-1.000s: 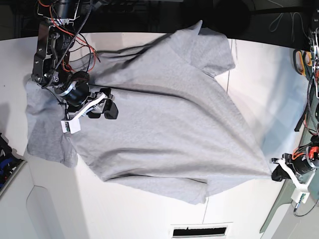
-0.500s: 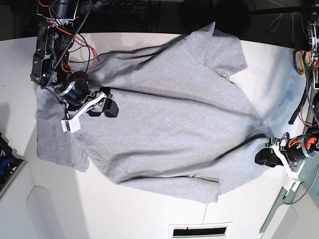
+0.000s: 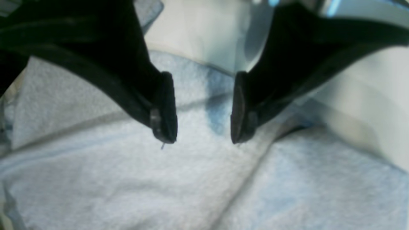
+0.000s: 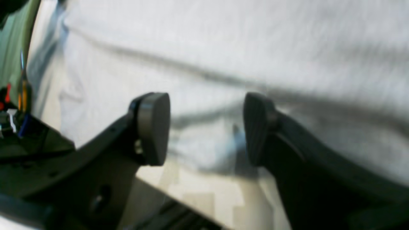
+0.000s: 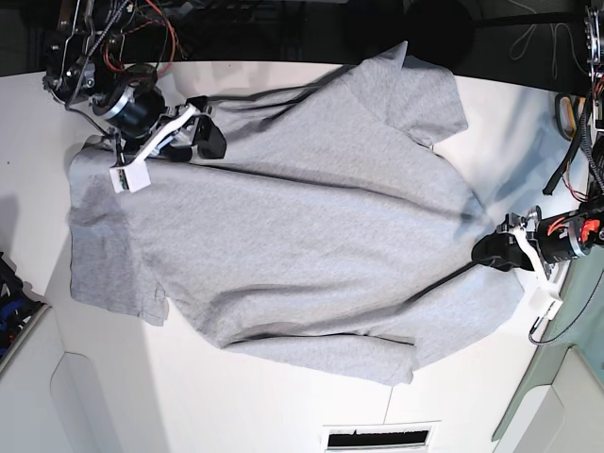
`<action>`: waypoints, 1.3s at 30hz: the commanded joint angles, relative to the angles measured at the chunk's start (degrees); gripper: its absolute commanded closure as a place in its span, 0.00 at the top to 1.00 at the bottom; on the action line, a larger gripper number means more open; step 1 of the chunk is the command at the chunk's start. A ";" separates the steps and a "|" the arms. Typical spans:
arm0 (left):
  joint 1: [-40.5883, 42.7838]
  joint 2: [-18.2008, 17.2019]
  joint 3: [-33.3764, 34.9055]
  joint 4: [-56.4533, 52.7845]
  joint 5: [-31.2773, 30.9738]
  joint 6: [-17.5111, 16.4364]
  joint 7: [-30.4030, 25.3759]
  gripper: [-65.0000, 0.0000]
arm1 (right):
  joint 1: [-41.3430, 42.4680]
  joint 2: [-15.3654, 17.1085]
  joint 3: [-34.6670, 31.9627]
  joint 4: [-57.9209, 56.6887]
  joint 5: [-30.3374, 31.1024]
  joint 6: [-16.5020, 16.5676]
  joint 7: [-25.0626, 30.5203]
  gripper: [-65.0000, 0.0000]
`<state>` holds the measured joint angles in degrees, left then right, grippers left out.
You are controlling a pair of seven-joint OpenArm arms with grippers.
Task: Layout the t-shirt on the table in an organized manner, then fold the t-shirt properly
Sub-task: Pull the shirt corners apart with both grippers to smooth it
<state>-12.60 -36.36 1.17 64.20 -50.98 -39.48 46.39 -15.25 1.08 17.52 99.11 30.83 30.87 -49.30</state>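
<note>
White worktop (image 5: 283, 415) carries the t-shirt (image 5: 293, 226), its length running between the arms. Left end effector (image 5: 497, 253), jaws apart, sits over the shoulder end, seemingly nearest; right end effector (image 5: 203, 139) is also open.

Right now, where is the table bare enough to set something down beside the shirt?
Bare table runs along the base view's bottom edge, below the t-shirt hem, and in the top-left corner by the dark edge. A narrow strip lies beyond the upper sleeve. Crowded: under the right gripper and around the left gripper, both open over cloth.
</note>
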 commanded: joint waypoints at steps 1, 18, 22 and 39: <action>-0.46 -1.27 -0.44 1.20 -0.94 -0.52 -0.68 0.47 | -1.38 0.15 0.74 1.29 0.96 0.42 1.16 0.55; 0.59 -0.44 -0.44 1.84 -0.68 -0.52 -1.53 0.47 | -7.48 -0.31 2.62 -5.81 -0.35 -1.73 9.55 0.55; 0.59 -0.31 -0.44 1.84 -0.66 -0.52 -1.33 0.47 | -6.34 -0.33 0.07 -8.41 1.16 -1.46 10.32 0.55; 0.57 -0.83 -0.44 2.54 -9.42 -0.52 4.26 0.47 | -2.05 4.98 1.79 -8.20 -11.50 -0.81 13.66 0.00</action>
<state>-10.68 -36.05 1.17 65.60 -59.37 -39.46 51.88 -17.30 5.32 18.94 90.08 18.81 30.24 -36.27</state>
